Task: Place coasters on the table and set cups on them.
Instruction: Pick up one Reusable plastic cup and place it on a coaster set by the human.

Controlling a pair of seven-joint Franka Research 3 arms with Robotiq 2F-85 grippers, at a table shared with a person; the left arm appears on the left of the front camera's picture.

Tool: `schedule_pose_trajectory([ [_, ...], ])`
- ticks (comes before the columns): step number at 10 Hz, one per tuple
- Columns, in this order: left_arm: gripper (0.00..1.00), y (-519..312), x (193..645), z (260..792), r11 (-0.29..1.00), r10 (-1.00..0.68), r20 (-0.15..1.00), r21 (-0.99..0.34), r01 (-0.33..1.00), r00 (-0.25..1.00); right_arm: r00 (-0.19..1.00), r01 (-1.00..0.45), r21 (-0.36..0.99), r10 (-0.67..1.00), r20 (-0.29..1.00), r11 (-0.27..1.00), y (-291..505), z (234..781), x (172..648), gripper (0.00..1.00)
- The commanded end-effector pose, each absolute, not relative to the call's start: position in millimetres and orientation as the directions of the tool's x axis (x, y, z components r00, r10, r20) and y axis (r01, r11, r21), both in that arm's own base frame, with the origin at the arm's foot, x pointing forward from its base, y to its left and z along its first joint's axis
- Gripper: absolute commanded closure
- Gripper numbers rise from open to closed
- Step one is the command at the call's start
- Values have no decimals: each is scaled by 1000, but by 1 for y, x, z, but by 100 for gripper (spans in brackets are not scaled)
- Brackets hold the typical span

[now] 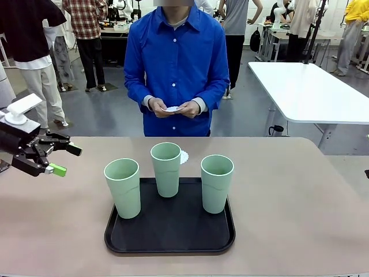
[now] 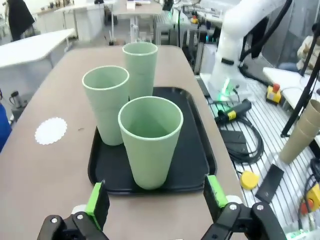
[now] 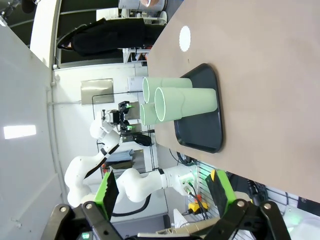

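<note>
Three mint-green cups stand upright on a black tray (image 1: 173, 238): left (image 1: 122, 187), middle (image 1: 166, 168), right (image 1: 217, 182). One white lacy coaster (image 1: 184, 156) lies on the tan table (image 1: 288, 202) just behind the middle cup. The person across the table holds more coasters (image 1: 172, 108) in both hands. My left gripper (image 1: 66, 160) hovers open left of the tray, facing the cups; its wrist view has the nearest cup (image 2: 150, 142) ahead between the open fingers (image 2: 97, 202), with the coaster (image 2: 51, 130) to the left. My right gripper (image 3: 165, 190) is open, far from the cups (image 3: 185, 104).
A white table (image 1: 311, 92) stands at the back right. People stand in the background behind the person. Bare tabletop lies left, right and behind the tray. Cables and tools (image 2: 235, 112) lie on a slotted metal platform beyond the table's edge.
</note>
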State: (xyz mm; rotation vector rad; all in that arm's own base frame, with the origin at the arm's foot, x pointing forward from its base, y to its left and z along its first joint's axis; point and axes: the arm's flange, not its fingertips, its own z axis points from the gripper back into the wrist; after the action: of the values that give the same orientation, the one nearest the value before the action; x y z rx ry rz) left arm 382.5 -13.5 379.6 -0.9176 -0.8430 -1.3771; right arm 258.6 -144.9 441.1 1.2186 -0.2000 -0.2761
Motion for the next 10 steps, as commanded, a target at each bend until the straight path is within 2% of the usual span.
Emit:
schedule_pose_trajectory([
  [1, 0, -22, 386, 340, 0, -368, 929, -35, 999, 32, 949, 94, 948, -316, 7, 303, -145, 442, 260, 0],
  [5, 0, -48, 383, 301, 34, -327, 945, 18, 999, -6, 949, 94, 948, -316, 7, 303, -145, 442, 260, 0],
  [8, 0, -59, 389, 296, -11, -341, 940, -15, 1000, 10, 949, 94, 948, -316, 7, 303, -145, 442, 260, 0],
  [10, 0, -55, 386, 302, 9, -333, 942, -40, 999, 41, 949, 94, 948, -316, 7, 303, -145, 442, 260, 0],
])
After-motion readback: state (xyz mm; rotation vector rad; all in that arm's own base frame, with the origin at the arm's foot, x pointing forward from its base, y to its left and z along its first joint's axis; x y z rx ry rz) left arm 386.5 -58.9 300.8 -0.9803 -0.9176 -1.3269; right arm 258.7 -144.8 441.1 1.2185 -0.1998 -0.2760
